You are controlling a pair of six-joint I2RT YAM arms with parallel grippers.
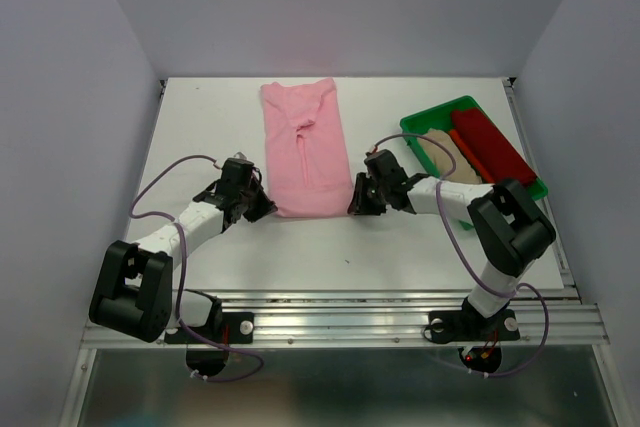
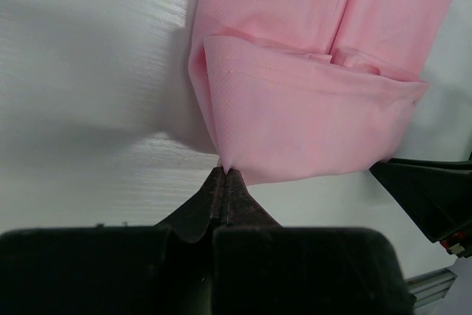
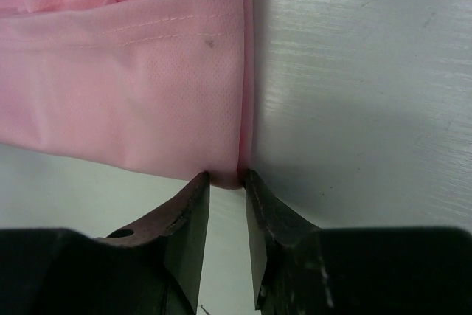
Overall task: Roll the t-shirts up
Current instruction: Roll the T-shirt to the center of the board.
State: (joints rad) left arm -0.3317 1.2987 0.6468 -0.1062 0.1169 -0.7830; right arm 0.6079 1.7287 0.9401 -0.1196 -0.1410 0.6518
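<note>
Two sets of fingers are mine, and both are down at the near end of the pink t-shirt (image 1: 303, 152). It lies in a long strip in the middle of the counter (image 1: 400, 247), from close to the far edge down toward the near edge. Its near end is folded over once, with the hem on top.

My left fingers (image 1: 268, 207) are squeezed tight together on the near left corner of that fold. My right fingers (image 1: 354, 205) are almost closed, with the near right corner between the tips but not yet pinched. Only a thin gap shows behind the cloth.

Bare white counter lies on the left side of the shirt and between the shirt and the near edge. By the right edge sits a green tray (image 1: 470, 105), near my right arm. In it are a dark red t-shirt (image 1: 490, 145) and a beige t-shirt (image 1: 440, 152).
</note>
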